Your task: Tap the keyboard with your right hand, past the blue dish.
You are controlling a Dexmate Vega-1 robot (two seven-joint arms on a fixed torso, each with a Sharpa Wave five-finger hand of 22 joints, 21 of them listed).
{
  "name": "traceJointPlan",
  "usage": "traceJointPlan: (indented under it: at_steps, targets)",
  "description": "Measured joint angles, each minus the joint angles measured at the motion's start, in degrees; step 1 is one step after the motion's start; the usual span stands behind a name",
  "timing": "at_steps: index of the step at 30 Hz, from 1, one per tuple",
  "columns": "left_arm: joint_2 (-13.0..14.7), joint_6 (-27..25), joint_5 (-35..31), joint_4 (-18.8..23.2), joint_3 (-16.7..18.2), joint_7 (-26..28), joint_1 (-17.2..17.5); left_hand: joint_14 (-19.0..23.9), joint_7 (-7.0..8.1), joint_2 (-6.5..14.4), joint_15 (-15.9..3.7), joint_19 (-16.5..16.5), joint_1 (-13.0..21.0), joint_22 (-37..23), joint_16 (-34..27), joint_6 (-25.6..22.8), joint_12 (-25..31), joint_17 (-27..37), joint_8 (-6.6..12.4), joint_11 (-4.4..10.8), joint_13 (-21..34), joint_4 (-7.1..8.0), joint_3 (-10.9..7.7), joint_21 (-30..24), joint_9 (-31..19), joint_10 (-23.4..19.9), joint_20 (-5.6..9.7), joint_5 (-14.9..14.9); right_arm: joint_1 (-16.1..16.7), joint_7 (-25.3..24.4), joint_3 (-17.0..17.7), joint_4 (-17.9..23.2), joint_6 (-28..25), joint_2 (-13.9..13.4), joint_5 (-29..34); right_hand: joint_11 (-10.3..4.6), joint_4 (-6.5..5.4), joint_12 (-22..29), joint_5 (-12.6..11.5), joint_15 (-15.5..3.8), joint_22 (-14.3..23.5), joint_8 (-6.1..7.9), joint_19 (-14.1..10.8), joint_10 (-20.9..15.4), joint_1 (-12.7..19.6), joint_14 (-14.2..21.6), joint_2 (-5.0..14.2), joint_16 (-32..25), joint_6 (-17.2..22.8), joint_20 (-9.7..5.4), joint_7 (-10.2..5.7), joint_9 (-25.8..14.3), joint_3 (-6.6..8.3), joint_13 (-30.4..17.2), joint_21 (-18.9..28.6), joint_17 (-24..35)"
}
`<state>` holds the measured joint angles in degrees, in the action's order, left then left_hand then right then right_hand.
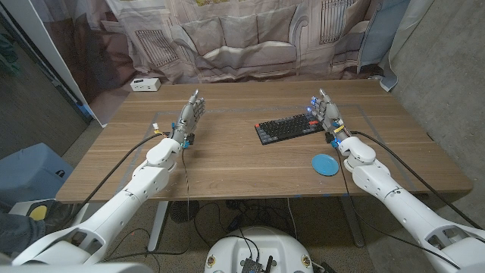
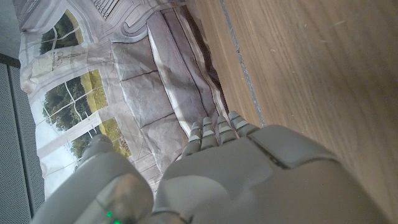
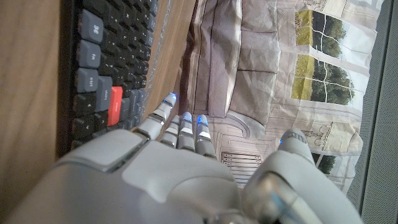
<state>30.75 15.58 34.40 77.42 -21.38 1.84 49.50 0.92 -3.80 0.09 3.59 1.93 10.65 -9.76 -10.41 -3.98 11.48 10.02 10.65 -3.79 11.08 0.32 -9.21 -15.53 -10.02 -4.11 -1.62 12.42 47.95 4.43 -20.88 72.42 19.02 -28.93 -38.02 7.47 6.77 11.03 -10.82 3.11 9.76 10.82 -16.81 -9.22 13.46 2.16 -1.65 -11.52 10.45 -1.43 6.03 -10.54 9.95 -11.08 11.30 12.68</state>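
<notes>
Head view has the right hand (image 1: 327, 112) held level with fingers apart, holding nothing, at the keyboard's (image 1: 286, 129) right end, its long axis running across the table toward the equally empty, spread left hand (image 1: 189, 115), the blue dish (image 1: 325, 164) nearer its wrist, while right wrist view gives a closer look at a red key (image 3: 115, 106) just beside the fingertips (image 3: 169, 99).

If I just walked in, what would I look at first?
Probably the two white robot hands held level above the wooden table: the left hand toward the left side, the right hand beside the right end of the black keyboard. You'd also spot the little round blue dish lying nearer the robot, next to its right arm, and the printed sofa backdrop hanging behind the table.
</notes>
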Motion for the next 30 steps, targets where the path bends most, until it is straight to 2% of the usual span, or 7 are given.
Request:
traceJointPlan:
  at_steps: [5,10,13,26,30]
  targets:
    - [0.87,-0.5,-1.32,1.86,0.0,1.73,0.79,0.0,0.0,0.0,0.0,0.0,0.0,0.0,0.0,0.0,0.0,0.0,0.0,-0.2,0.0,-0.03,-0.02,0.0,0.0,-0.2,0.0,0.0,-0.11,1.67,0.05,-1.09,2.05,0.14,-0.08,0.0,0.0,0.0,0.0,-0.01,0.0,0.22,0.0,0.0,0.44,-0.01,-0.44,0.0,0.41,0.0,-0.41,-0.01,0.0,0.0,0.0,0.0]
    - [1.53,-0.68,-2.08,3.28,-0.01,2.56,1.52,0.22,-0.21,0.3,0.22,0.0,0.3,0.0,-0.23,-0.21,0.26,0.0,0.0,-0.02,0.0,-0.18,-0.18,0.0,0.0,-0.65,0.0,0.0,-0.07,2.15,0.09,-1.38,3.63,0.28,0.3,-0.62,0.0,0.19,-0.01,-0.24,0.0,0.22,0.01,-0.61,0.45,0.44,-0.46,0.0,1.02,0.0,-1.03,0.0,0.0,0.01,0.0,0.0]
    - [1.87,-0.68,-2.53,4.03,0.01,2.83,1.99,0.8,-0.41,0.29,0.22,0.0,0.32,0.01,-0.23,-0.41,0.4,0.0,0.0,0.11,-0.01,-0.37,-0.36,0.0,0.0,-1.13,0.0,0.0,0.14,2.4,0.11,-1.48,4.49,0.37,0.54,-0.41,-0.01,0.23,-0.22,-0.14,-0.01,0.22,-0.51,-0.82,0.45,0.51,-0.46,-0.29,1.02,-0.11,-1.03,0.0,-0.01,0.01,0.0,0.0]
    - [3.05,1.92,-4.01,4.88,0.4,2.29,3.39,4.49,-1.27,0.07,0.76,-3.65,1.28,0.01,-1.07,-3.76,1.72,-0.01,0.88,-0.79,-0.01,-0.89,-0.38,0.0,0.01,-4.54,-1.19,-0.45,1.13,2.78,-0.03,-0.8,8.72,0.03,3.17,-0.41,-0.01,0.23,-0.22,0.15,-0.01,0.63,-0.71,-1.44,0.45,1.43,-0.46,-0.44,1.95,0.1,-1.33,0.0,-0.01,0.17,0.0,-0.18]
    - [3.46,2.56,-4.76,5.77,0.7,2.8,4.04,4.72,-1.31,0.07,0.8,-3.8,1.28,0.01,-1.07,-4.43,1.72,-0.01,0.95,-0.91,-0.01,-0.89,-0.38,0.0,0.01,-5.01,-1.34,-0.45,1.7,1.84,-0.15,0.47,9.03,-0.84,4.58,-0.41,-0.01,0.23,-0.22,0.15,-0.01,0.85,-1.23,-1.44,0.26,1.43,-0.27,-0.44,3.0,0.22,-2.38,0.0,-0.01,0.17,0.0,-0.17]
